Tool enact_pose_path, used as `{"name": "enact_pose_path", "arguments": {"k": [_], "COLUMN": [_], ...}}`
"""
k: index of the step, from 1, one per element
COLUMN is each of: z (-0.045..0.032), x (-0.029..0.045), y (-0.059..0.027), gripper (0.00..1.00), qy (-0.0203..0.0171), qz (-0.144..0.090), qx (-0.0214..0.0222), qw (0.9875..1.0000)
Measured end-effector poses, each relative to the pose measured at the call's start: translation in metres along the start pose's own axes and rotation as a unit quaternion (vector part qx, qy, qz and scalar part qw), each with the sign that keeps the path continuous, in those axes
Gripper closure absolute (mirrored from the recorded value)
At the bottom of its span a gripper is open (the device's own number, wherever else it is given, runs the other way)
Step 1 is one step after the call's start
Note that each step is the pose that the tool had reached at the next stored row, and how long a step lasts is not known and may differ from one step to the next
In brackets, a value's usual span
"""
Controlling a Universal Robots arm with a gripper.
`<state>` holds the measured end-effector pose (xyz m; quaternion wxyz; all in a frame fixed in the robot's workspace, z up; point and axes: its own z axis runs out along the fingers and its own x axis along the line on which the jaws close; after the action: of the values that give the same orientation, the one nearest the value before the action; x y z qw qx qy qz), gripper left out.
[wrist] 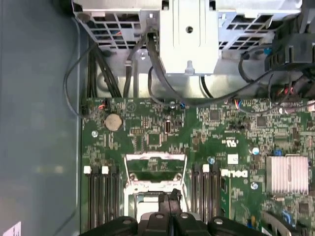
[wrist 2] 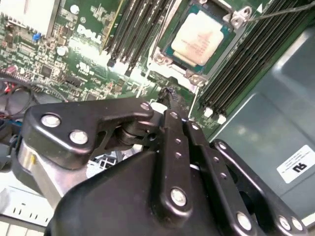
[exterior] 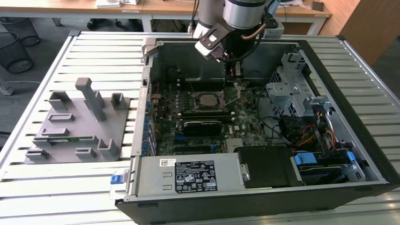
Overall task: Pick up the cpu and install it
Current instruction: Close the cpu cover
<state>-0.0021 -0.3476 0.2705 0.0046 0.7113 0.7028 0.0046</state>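
**CPU seated in the socket, my fingertips at its frame**

In the exterior view the open computer case [exterior: 168, 56] lies on a slatted table [exterior: 93, 51], with a grey fixture tray [exterior: 62, 136] at 9 o'clock from it. The cpu [exterior: 206, 99] sits flat in the socket on the motherboard [exterior: 244, 122], its grey metal top facing up. My gripper [exterior: 237, 80] hangs at about 1 o'clock from the cpu, close to the board.

In the second wrist view the cpu [wrist 2: 199, 38] lies square inside the socket frame [wrist 2: 162, 60], and a thin pale-green edge shows around the metal top. My gripper [wrist 2: 170, 94] is just beside a corner of that frame and clear of the chip. A thin lever wire [wrist 2: 280, 12] runs out from the far corner of the socket, over the memory slots [wrist 2: 133, 29].

In the first wrist view my gripper [wrist: 170, 196] hangs over the socket, its fingers pressed together with nothing between them. Beyond the tips is the socket's metal plate [wrist: 155, 158], and I cannot tell whether it is clamped down.

I judge that the chip is placed and the work now lies at the socket's hardware. Doing it well means touching only the frame or the lever, never the cpu's top. I should move straight and slowly, stay clear of the memory slots, and stop if the chip looks tilted.
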Motion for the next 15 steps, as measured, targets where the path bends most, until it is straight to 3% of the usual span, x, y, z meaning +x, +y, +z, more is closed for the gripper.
{"name": "enact_pose_path", "arguments": {"k": [15], "z": [0.0024], "x": [0.0003], "y": [0.0226], "gripper": [0.89], "qy": [0.0001], "qz": [-0.001], "qx": [0.0017], "qw": [1.0]}}
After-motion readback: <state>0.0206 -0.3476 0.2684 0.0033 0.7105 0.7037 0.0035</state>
